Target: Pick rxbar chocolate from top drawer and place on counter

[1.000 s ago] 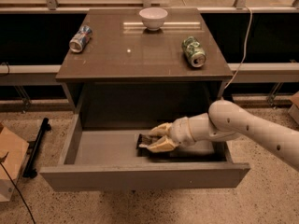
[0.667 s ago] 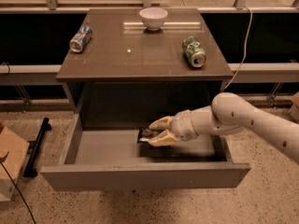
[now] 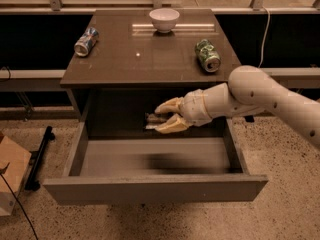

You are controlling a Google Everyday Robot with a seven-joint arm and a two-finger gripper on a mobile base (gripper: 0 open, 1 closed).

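Observation:
My gripper is shut on the rxbar chocolate, a dark flat bar with a pale label, and holds it in the air above the back of the open top drawer, below the level of the counter. The yellowish fingers clamp the bar from above and below, hiding most of it. The arm reaches in from the right. A dark shadow lies on the drawer floor under the bar.
On the counter lie a crushed blue can at the left and a crushed green can at the right, with a white bowl at the back. A cardboard box sits on the floor at the left.
The gripper has lifted the bar off the drawer floor and raised it up and slightly left. The cans and bowl have not moved.

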